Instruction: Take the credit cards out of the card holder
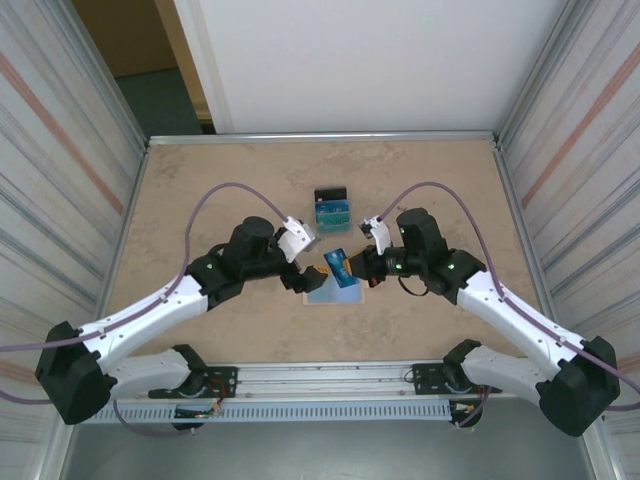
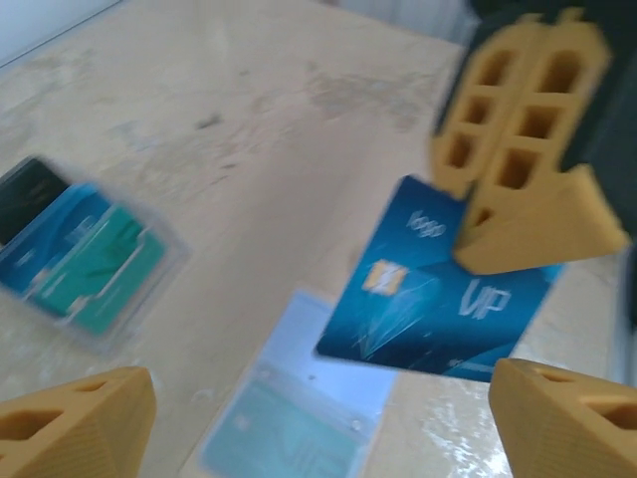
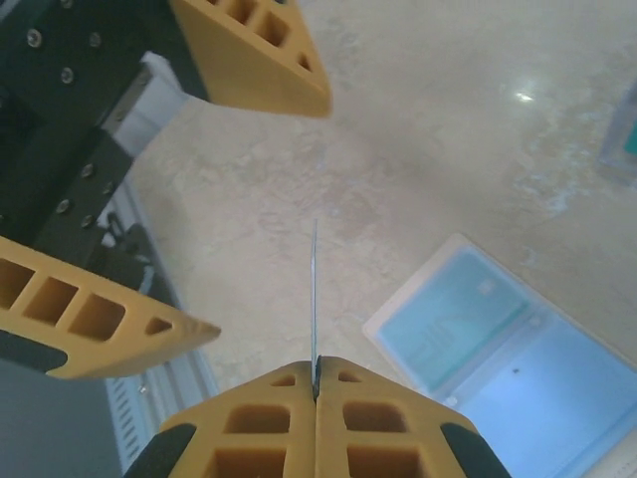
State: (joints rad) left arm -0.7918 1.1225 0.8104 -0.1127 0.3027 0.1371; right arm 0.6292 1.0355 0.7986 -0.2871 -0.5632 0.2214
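While our left gripper [image 2: 318, 393] hangs with fingers spread wide beside the lifted blue card [image 2: 438, 299], we judge one card is out and awaiting set-down. Under it the card holder [image 3: 498, 349] lies open and flat on the table [image 1: 200, 190], and a teal card seems to sit in one pocket. Our right gripper [image 3: 316, 383] pinches the blue card by one edge, fingers pressed together. We should carry it back to the pile of cards [image 2: 85, 254], where bare table is ample. The two grippers crowd each other.
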